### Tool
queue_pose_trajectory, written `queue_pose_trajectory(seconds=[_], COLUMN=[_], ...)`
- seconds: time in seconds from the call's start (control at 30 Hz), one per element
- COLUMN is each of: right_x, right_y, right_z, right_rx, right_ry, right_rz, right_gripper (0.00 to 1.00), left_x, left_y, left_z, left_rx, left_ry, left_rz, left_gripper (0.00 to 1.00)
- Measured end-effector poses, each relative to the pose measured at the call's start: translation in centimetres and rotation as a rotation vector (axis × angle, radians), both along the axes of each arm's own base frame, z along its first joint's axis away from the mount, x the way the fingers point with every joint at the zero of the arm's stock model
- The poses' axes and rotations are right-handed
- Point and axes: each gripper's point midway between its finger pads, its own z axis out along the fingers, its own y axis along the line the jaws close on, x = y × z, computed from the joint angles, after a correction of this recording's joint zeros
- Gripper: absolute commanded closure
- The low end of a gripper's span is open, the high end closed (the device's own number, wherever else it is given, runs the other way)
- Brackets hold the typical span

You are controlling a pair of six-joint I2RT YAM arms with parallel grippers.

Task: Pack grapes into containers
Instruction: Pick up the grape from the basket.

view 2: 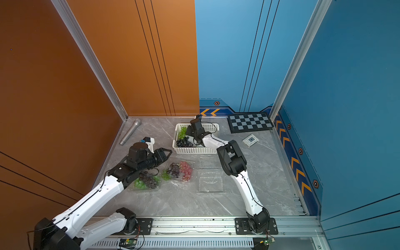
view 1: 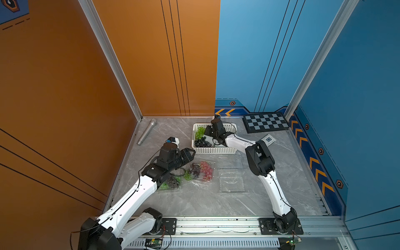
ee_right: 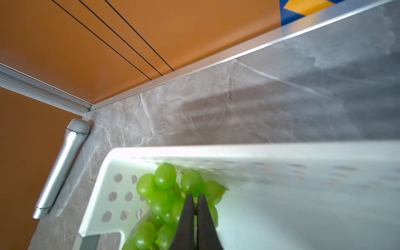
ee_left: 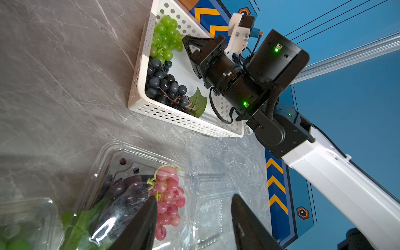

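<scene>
We see the right gripper (ee_right: 194,196) reaching down into the white perforated basket (view 1: 216,150) at the back of the marble table. Its two dark fingers are pressed together with barely a sliver between them, their tips buried in the green grape bunch (ee_right: 164,194). We cannot tell whether a stem is caught between them. Beside that bunch in the basket lies a dark purple-black bunch (ee_left: 164,84) with a green leaf (ee_left: 198,104).

The left gripper (ee_left: 194,227) hangs with its jaws well apart and nothing between them, just above the middle clamshell container (ee_left: 98,160), which holds a pinkish-red bunch (ee_left: 168,194) and dark berries. Further toward the left arm, a second container (ee_left: 32,205) holds green and dark grapes and is partly hidden under that arm in both top views. On the other side of the middle one, an empty open container (view 1: 231,184) lies flat on the table, near the right arm.

A silver microphone (view 1: 147,132) lies along the orange wall, and a checkerboard (view 1: 266,125) rests at the far right corner.
</scene>
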Motion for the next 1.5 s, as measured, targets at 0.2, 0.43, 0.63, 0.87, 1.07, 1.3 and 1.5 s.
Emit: queue_pose_trajectory(seconds=[0.2, 0.43, 0.63, 0.87, 1.07, 1.3, 1.5], right_x=[-2.1, -3.8, -5.0, -7.2, -8.9, -11.6, -14.8], right_y=[-1.3, -2.3, -2.9, -3.8, -4.9, -5.8, -7.4], right_z=[2.3, 8.3, 12.8, 16.3, 18.7, 21.4, 24.2], right_rx=[-0.004, 0.013, 0.019, 0.014, -0.004, -0.014, -0.011], right_ry=[-0.016, -0.097, -0.168, -0.203, -0.215, -0.234, -0.268], right_rz=[0.008, 0.025, 0.047, 0.078, 0.089, 0.109, 0.119], right_gripper=[1.00, 1.00, 1.00, 1.00, 1.00, 1.00, 1.00], left_x=[0.0, -0.2, -0.2, -0.3, -0.6, -0.1, -0.5], left_y=[0.0, 0.1, 0.0, -0.2, -1.4, -3.1, -4.3], left_z=[0.0, 0.2, 0.4, 0.3, -0.4, 0.3, 1.3], left_rx=[0.000, -0.005, -0.010, -0.008, 0.019, 0.030, 0.029], left_ry=[0.000, -0.007, -0.012, -0.008, 0.002, -0.008, -0.032], left_rz=[0.000, 0.000, -0.001, -0.010, -0.060, -0.106, -0.137], left_gripper=[0.44, 0.44, 0.44, 0.44, 0.44, 0.44, 0.44])
